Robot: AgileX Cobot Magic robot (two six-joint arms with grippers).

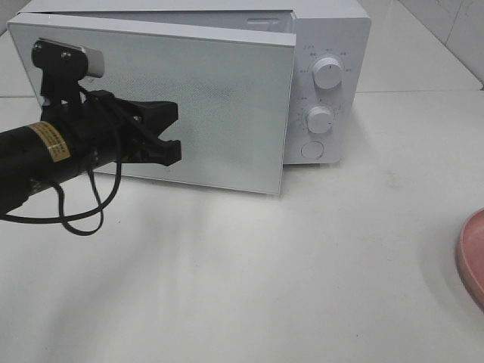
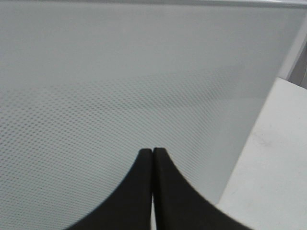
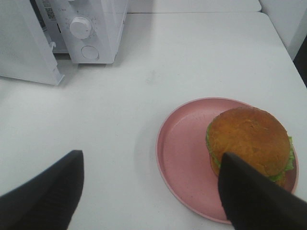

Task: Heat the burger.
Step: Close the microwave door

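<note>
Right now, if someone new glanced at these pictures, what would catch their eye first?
Probably the microwave at the back of the table, its door swung partly open, with the left gripper shut right in front of the door. Next, the burger on a pink plate off to the right, under the open right gripper.

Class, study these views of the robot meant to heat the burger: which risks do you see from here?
1. The left gripper, jaws shut, sits at the microwave door, which is only partly open; a push could swing it closed.
2. The burger sits near the pink plate's edge, so lifting the plate might tip it off.
</note>
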